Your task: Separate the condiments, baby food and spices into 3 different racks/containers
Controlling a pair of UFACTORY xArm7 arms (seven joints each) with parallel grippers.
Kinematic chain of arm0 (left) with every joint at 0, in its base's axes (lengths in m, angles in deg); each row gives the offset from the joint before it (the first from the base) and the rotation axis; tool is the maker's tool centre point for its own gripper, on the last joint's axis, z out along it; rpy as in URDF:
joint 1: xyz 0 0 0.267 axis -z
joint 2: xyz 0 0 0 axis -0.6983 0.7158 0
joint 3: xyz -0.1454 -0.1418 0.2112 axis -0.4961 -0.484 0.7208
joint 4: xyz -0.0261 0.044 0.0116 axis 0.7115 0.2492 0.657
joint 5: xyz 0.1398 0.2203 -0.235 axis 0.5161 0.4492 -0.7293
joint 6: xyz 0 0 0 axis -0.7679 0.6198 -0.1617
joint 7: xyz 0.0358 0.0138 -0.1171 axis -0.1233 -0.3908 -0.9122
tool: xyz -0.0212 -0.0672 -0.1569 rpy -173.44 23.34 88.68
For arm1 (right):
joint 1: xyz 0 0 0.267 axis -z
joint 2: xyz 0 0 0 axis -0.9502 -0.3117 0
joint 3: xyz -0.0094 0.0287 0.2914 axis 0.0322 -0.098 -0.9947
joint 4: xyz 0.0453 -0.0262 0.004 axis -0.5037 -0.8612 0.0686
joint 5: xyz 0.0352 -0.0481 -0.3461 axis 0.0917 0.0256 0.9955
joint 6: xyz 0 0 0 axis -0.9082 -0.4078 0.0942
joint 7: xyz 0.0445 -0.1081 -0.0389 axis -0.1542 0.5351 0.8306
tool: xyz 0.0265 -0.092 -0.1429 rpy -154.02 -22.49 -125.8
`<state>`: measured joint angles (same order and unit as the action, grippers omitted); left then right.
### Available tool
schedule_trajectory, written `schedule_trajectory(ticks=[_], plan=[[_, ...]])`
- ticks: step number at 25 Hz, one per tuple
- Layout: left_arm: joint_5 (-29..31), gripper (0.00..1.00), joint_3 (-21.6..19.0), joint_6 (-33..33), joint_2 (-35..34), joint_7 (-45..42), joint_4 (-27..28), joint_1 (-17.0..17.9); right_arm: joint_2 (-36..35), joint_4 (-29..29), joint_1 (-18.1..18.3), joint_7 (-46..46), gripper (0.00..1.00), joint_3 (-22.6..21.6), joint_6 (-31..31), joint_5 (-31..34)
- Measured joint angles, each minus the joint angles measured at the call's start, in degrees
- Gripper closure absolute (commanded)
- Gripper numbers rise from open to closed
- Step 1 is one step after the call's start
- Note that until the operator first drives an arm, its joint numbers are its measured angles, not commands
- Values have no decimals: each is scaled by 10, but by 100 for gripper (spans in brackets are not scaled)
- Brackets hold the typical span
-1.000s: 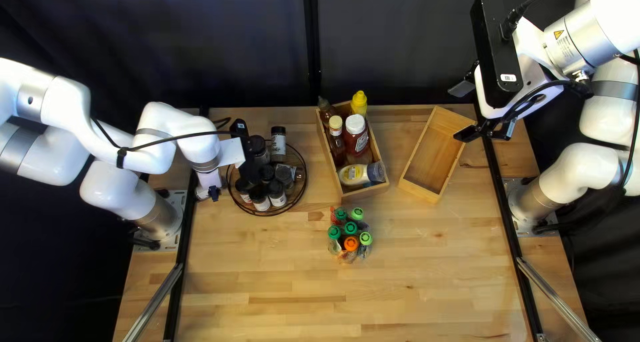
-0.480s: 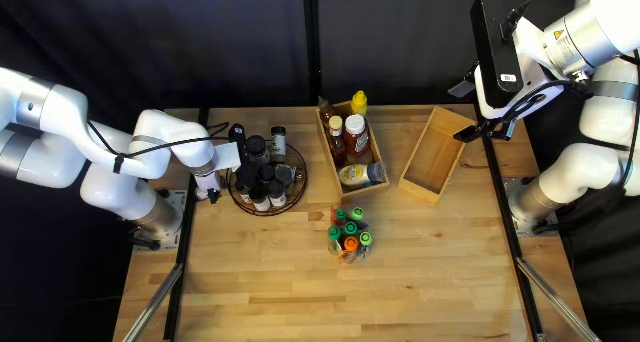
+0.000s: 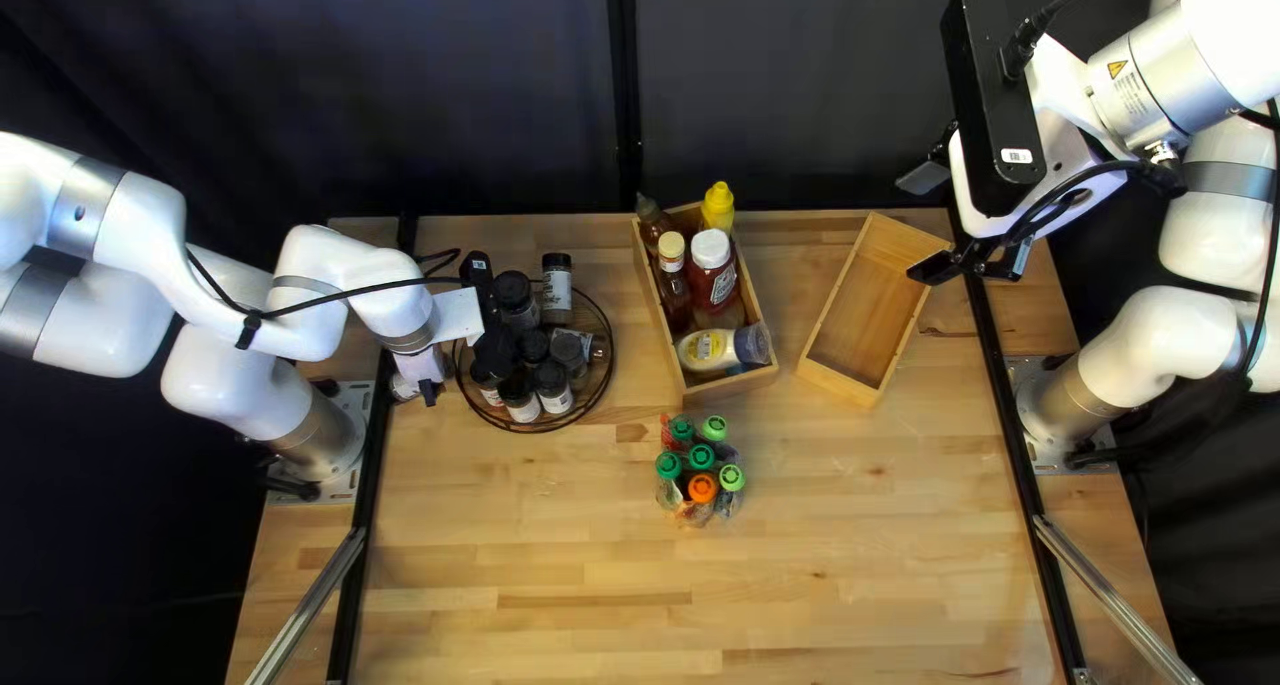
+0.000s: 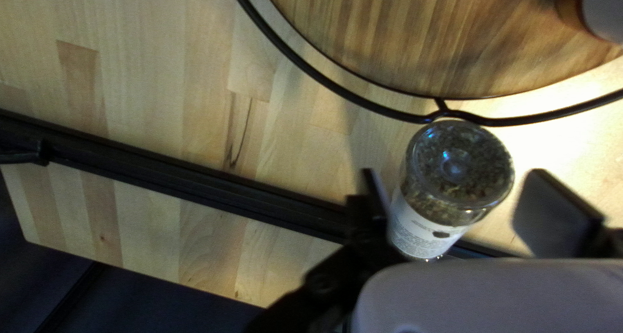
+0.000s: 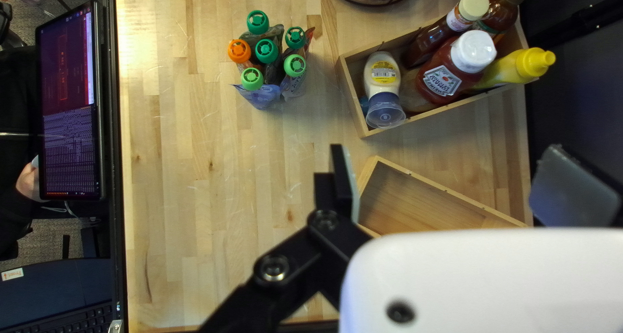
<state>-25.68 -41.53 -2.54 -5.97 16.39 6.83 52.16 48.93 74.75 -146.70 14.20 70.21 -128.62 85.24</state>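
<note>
left hand (image 3: pixel 419 390) slightly nearer the near edge, fingers apart around herb jar (image 4: pixel 448 171), right hand (image 3: pixel 927 224) unmoved, also apart

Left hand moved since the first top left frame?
Yes, slightly: in the top left view the left hand has shifted toward the view's bottom, judged against the round rack.

Left gripper (image 3: pixel 419 389): fingers spread, clear jar (image 4: pixel 458 164) of dried herbs between them, round clear end facing camera, white label on side. Jar just left of round wood-and-wire rack (image 4: pixel 415 41); contact unclear. Left of rack, black rail (image 4: pixel 195 180) runs near to far across wooden table (image 4: pixel 143 106).
</note>
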Motion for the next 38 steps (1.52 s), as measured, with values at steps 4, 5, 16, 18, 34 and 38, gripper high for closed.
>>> schedule_trajectory(ticks=[4,5,16,18,34,38], plan=[[-28,100,-27,40,-11,-6,29,23,0,0,0,0,0,0,0,0],[-36,100,-35,51,-12,-8,41,30,0,0,0,0,0,0,0,0],[-108,100,-124,183,11,-35,189,83,0,0,0,0,0,0,0,0],[-115,100,-137,203,23,-39,219,89,0,0,0,0,0,0,0,0],[-138,96,-70,166,261,79,451,119,0,0,0,0,0,0,0,0],[-153,97,-40,129,314,133,474,123,0,0,0,0,0,0,0,0]])
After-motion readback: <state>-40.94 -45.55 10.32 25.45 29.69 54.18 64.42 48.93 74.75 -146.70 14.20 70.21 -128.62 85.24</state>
